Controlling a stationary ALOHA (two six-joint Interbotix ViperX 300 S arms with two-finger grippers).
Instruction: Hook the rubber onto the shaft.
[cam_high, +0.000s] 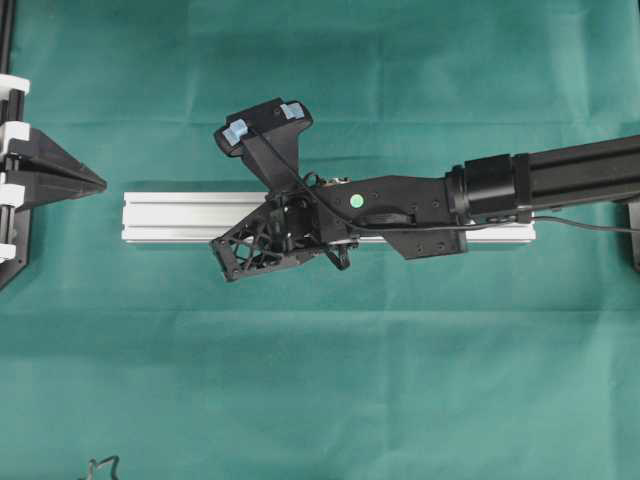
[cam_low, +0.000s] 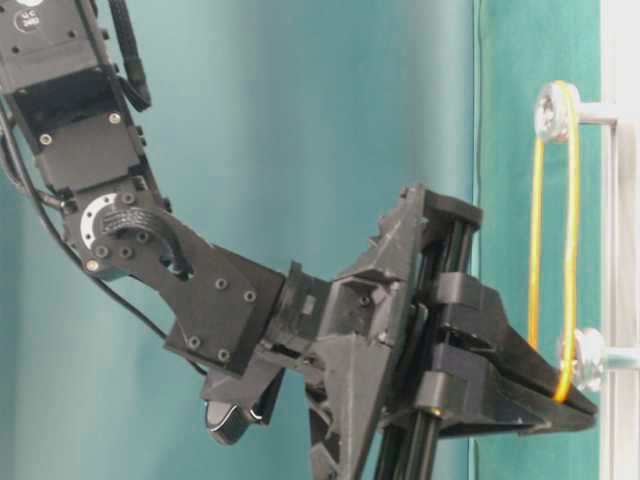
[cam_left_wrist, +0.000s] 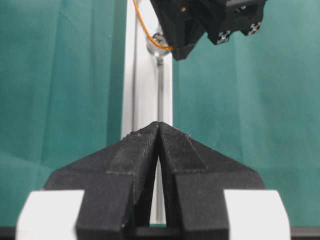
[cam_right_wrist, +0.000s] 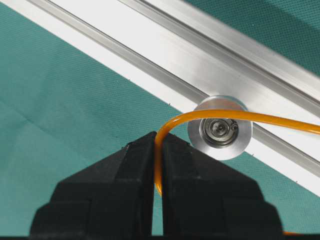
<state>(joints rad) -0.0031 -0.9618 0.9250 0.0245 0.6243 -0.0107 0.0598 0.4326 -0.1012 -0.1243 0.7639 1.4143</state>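
surface (cam_high: 320, 380) covered edge to edge by a teal-green cloth (cam_high: 420, 60), faint fold creases visible. same green backdrop (cam_low: 300, 120) behind at table level. lighting even, soft shadows.

Black arm (cam_high: 560, 180), ribbed fingers (cam_left_wrist: 140, 150), green dot (cam_high: 355, 200)

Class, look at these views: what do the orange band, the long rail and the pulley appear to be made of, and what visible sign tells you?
Orange band: probably rubber; thin, glossy, it bends smoothly around the pulley.
Rail: likely aluminium; silvery brushed finish with straight grooves.
Pulley: seemingly machined metal; bright satin rim, darker centre.
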